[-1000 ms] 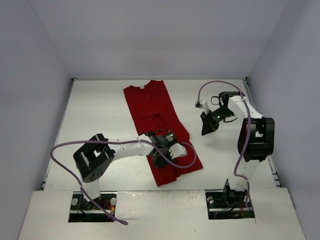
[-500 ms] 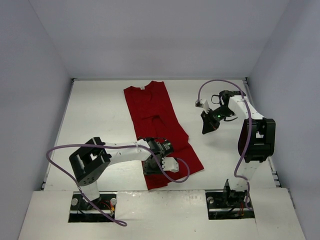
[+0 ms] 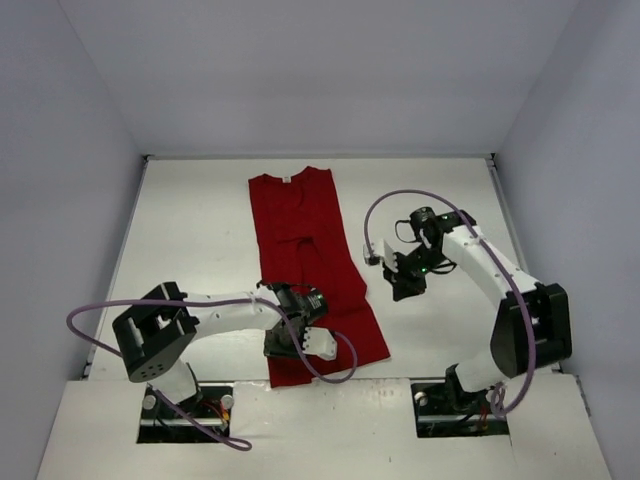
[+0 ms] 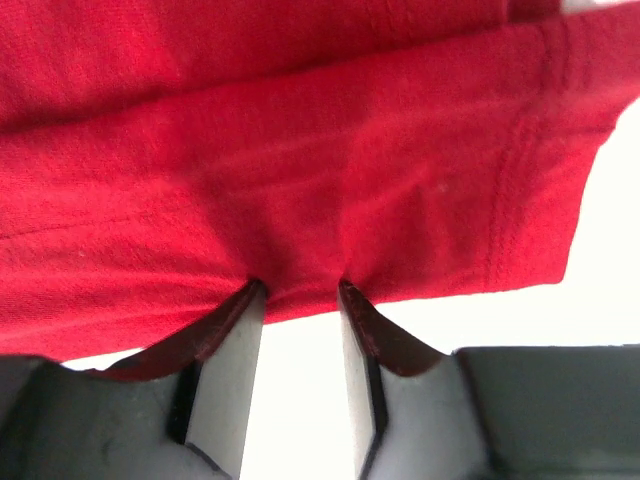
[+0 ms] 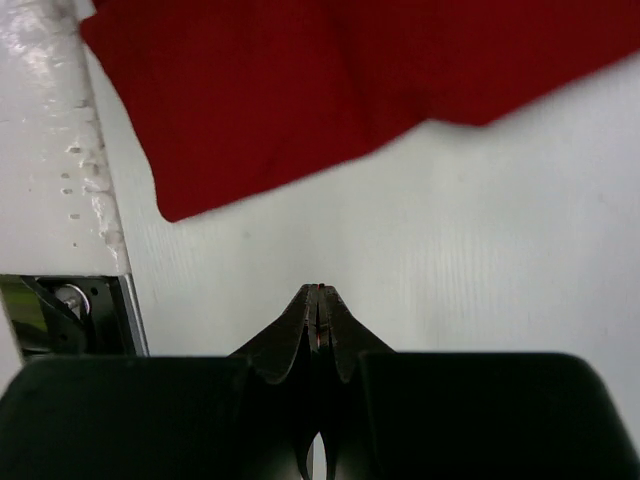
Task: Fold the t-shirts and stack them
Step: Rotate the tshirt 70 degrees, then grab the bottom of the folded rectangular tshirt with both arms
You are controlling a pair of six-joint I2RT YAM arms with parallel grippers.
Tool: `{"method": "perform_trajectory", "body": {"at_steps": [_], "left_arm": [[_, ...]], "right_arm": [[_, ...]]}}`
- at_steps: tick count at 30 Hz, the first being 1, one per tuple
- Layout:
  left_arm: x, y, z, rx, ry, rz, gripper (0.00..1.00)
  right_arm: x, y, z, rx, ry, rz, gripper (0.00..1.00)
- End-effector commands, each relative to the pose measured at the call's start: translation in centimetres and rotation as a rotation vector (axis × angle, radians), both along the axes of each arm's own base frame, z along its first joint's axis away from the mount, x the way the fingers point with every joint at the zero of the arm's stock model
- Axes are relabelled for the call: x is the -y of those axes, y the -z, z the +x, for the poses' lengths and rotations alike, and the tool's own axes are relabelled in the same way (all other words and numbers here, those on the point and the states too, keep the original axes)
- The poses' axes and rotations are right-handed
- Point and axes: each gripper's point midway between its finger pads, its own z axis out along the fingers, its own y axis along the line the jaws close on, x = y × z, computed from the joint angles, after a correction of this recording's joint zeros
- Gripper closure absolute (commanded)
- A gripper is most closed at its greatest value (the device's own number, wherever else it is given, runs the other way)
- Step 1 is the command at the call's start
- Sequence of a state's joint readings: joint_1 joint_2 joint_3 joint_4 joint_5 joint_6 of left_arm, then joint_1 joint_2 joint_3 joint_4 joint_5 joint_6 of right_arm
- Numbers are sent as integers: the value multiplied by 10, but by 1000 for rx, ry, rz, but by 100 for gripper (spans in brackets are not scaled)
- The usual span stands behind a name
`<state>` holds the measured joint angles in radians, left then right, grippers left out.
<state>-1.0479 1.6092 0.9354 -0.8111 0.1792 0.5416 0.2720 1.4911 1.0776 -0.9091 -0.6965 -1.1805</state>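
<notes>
The t-shirt (image 3: 310,235) lies lengthwise on the tabletop (image 3: 200,230), collar at the far end. The left tool (image 3: 284,345) sits at its near left edge; the right tool (image 3: 400,288) hangs just right of it

The t-shirt (image 4: 300,150) is being shown as soft, matt red knitted cloth, finely textured, with stitched hems and shallow wrinkles. The desk (image 3: 200,230) is being seen as a smooth, matt white surface, faintly grained in the right wrist view. The left hand (image 4: 297,290) and the right hand (image 5: 317,292) are being shown as dark, smooth plastic with a dull sheen.
</notes>
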Motion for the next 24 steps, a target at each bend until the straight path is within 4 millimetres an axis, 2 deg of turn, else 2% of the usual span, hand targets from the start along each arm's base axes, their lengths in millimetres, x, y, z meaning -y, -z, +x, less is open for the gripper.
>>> {"method": "perform_trajectory", "body": {"at_steps": [1, 4, 6, 8, 10, 13, 15, 18, 21, 24], "left_arm": [[6, -33, 6, -46, -37, -150, 64], [30, -78, 16, -63, -74, -404, 51], [43, -110, 16, -45, -45, -572, 44], [46, -133, 8, -8, 26, -689, 35], [45, -145, -2, 21, 125, -767, 32], [35, -142, -19, 51, 260, -821, 29], [25, -125, -28, 61, 324, -810, 22], [10, -106, -34, 97, 451, -760, 15], [-3, -86, -43, 77, 625, -705, 15], [-2, -75, -45, 55, 717, -695, 16]], "right_arm": [[-29, -34, -35, 167, -255, 168, 100], [-41, -38, -51, 278, -435, 259, 92], [-48, -39, -60, 337, -538, 308, 87], [-55, -40, -68, 379, -629, 339, 82], [-56, -33, -76, 426, -743, 338, 77], [-48, -10, -87, 474, -930, 296, 74], [-40, 6, -92, 494, -1046, 271, 72], [-30, 24, -94, 528, -1213, 240, 71], [-24, 33, -91, 547, -1327, 216, 69], [-17, 43, -89, 551, -1449, 200, 67]]}}
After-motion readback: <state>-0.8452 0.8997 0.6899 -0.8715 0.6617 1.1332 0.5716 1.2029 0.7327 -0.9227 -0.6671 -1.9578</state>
